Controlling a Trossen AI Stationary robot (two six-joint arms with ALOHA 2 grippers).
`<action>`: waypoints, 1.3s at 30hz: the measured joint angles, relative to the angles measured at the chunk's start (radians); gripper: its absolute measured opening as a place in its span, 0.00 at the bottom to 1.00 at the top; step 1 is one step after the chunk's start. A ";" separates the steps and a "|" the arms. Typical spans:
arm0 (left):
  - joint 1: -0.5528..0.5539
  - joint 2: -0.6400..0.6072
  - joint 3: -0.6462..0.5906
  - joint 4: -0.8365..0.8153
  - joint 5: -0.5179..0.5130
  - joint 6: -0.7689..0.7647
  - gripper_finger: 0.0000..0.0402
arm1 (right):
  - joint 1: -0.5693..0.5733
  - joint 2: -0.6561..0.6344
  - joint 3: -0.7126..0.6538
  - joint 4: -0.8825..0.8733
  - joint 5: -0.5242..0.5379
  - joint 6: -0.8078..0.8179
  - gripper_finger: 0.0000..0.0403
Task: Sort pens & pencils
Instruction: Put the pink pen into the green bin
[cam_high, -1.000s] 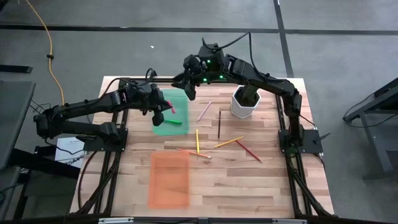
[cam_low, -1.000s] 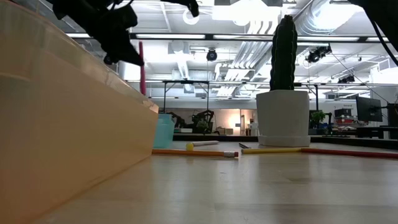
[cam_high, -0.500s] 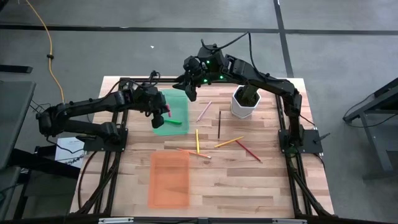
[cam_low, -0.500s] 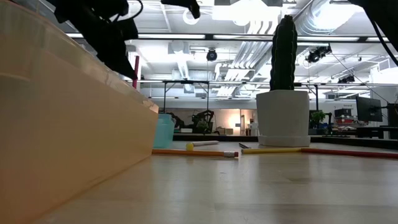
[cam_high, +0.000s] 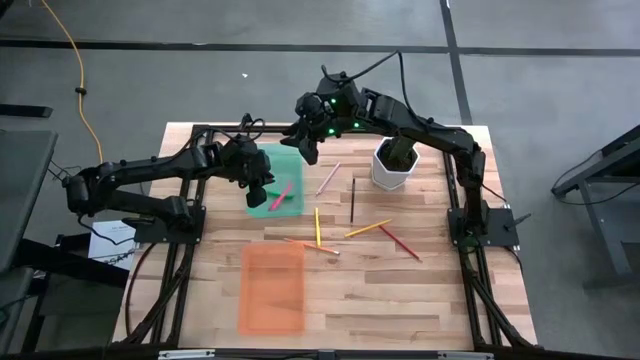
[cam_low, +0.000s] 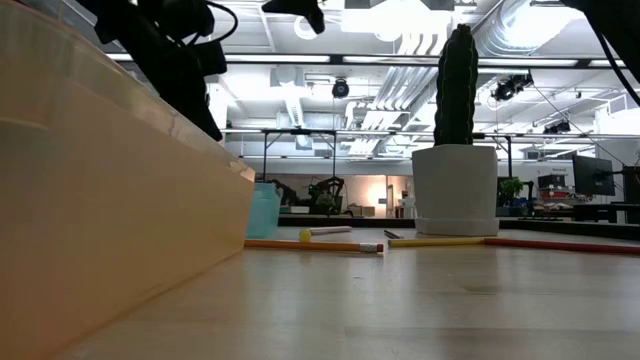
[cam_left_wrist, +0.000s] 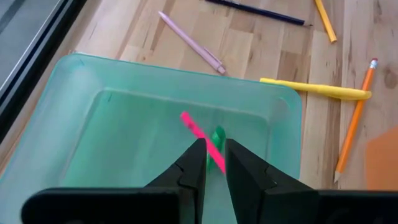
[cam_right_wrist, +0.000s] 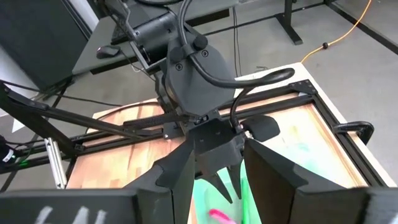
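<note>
We see the magenta pink pen (cam_left_wrist: 200, 135) lying slanted on the floor of the translucent green plastic bin (cam_left_wrist: 93, 74), crossing the green pen (cam_left_wrist: 217, 138) beside it; only the left wrist view shows this clearly, while from above the pair reads as a small pink and green mark (cam_high: 281, 194) in the bin (cam_high: 290, 160). The left gripper (cam_left_wrist: 212, 163) hangs just above them, its fingers (cam_left_wrist: 193, 163) spread a little with nothing between them. Half a second ago the pink pen was upright in those fingers over the bin; now it is down and free.

Outside the bin, the left wrist view shows the pale pink-white pen (cam_left_wrist: 191, 42) and the yellow pen (cam_left_wrist: 316, 90) on the wooden table (cam_left_wrist: 249, 43), with an orange pencil (cam_left_wrist: 354, 118) and a dark brown-black pencil (cam_left_wrist: 258, 10) farther off. The high view adds the red pencil (cam_high: 400, 242) and the yellow-orange pencil (cam_high: 367, 229), the orange translucent bin (cam_high: 272, 289) nearer the front edge, and the white pot holding a cactus (cam_high: 395, 165).

The right gripper (cam_high: 305, 143) hovers over the green bin's far edge, fingers (cam_right_wrist: 270, 171) partly open and empty; its own camera looks down on the left arm's wrist (cam_right_wrist: 196, 74). The low view shows the orange bin's wall (cam_low: 110, 220) hiding the green bin's inside.
</note>
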 joint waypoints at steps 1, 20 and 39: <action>0.000 0.000 0.000 0.000 0.000 0.000 0.12 | 0.000 0.000 0.000 -0.003 0.000 -0.003 0.32; 0.000 -0.170 0.000 0.153 0.057 -0.085 0.12 | 0.040 0.000 0.000 -0.335 0.077 -0.099 0.32; -0.002 -0.270 0.000 0.157 0.084 -0.152 0.12 | 0.129 0.043 -0.134 -0.474 0.134 -0.144 0.32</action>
